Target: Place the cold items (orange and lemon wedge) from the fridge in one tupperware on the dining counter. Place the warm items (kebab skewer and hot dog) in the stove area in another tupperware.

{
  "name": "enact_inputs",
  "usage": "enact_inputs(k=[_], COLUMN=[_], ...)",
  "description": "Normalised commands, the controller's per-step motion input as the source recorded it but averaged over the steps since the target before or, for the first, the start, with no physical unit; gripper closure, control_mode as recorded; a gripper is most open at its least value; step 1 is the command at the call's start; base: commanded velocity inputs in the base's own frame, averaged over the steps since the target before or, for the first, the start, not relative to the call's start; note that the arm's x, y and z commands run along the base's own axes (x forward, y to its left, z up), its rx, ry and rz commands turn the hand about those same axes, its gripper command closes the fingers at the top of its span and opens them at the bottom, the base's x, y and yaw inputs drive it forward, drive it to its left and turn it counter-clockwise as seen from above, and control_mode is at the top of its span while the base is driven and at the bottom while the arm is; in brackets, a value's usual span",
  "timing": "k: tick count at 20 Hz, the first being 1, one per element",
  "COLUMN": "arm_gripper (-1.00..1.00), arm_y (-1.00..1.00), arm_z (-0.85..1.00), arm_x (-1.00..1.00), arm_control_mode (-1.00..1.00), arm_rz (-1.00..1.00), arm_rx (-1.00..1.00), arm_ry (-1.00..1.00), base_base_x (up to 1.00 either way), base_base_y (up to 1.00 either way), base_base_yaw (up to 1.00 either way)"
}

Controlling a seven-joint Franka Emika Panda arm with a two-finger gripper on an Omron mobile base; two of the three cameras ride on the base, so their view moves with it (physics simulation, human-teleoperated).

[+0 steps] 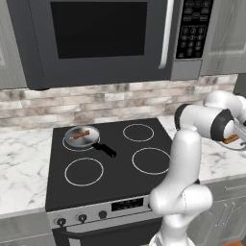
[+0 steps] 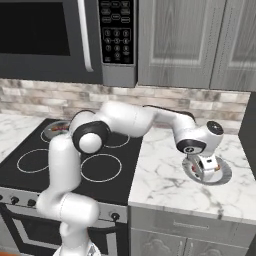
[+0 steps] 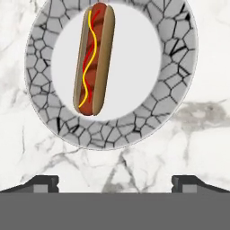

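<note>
- Hot dog [image 3: 93,58]: one
- Round grey plate [image 3: 177,76]: one
- Frying pan [image 1: 82,137]: one
- Skewer in pan [image 1: 80,135]: one
- Cooktop rings: four
- Microwave [image 1: 103,38]: one

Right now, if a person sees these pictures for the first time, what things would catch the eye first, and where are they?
First the hot dog, with yellow and red squiggles, lying on a round plate with a cracked grey rim, on the marble counter right of the stove. The white arm reaches over that plate, its gripper hovering above with jaws wide open. On the stove's back left burner sits a small pan holding a skewer.
</note>
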Motion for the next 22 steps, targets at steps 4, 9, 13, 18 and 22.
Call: enact_inputs(k=[4,9,13,18,22], arm_gripper=[-1.00,-1.00,-1.00,-1.00,-1.00], arm_y=[-0.12,-0.14,0.00,-0.03,-0.05], arm_z=[-0.23,-0.08,-0.42,-0.40,-0.33], arm_x=[0.45,0.55,0.37,0.13,0.00], arm_control_mode=[-1.00,-1.00,-1.00,-1.00,-1.00], arm_rz=[0.00,0.00,0.00,0.00,0.00], arm_rx=[-0.05,-0.04,-0.10,-0.11,-0.09], arm_ry=[0.00,0.00,0.00,0.00,0.00], base_base_x=[0.00,0.00,0.00,0.00,0.00], base_base_y=[0.00,0.00,0.00,0.00,0.00], base_base_yaw=[0.00,0.00,0.00,0.00,0.00])
